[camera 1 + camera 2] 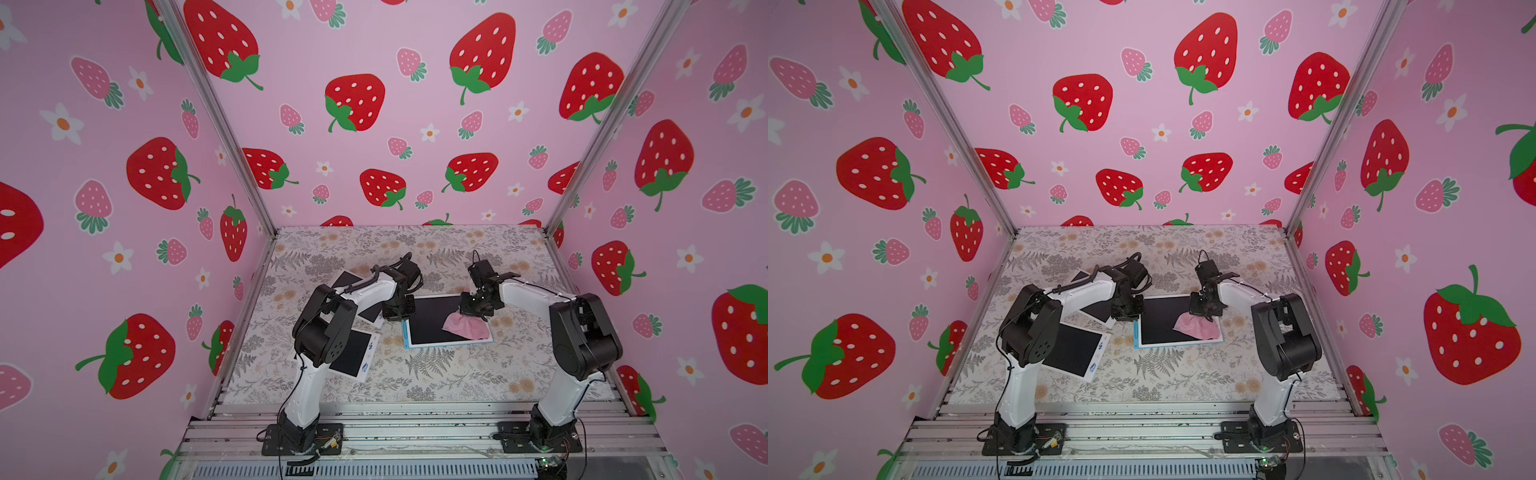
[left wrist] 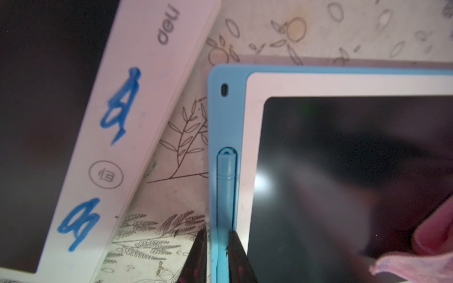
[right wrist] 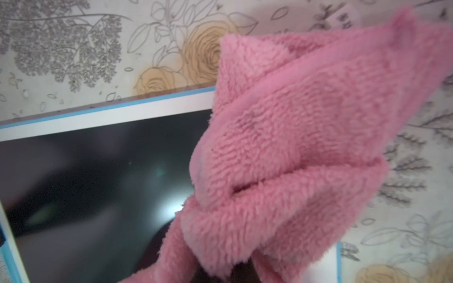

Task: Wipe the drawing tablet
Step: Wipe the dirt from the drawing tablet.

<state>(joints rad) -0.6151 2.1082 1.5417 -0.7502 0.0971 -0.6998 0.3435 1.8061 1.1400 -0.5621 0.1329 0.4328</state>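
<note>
The drawing tablet, with a dark screen, white frame and blue edge, lies flat mid-table. In the left wrist view my left gripper is shut on the tablet's blue side strip, where the blue stylus sits. My right gripper is shut on a pink fluffy cloth. The cloth drapes onto the screen's near right part and over the tablet's right edge. It hides the right fingers almost entirely in the right wrist view. The screen looks dark and unmarked.
A second white tablet with blue scribbles on its frame lies left of the blue one, partly under my left arm. A third tablet lies behind it. Pink strawberry walls close in three sides, and metal rails run along the front.
</note>
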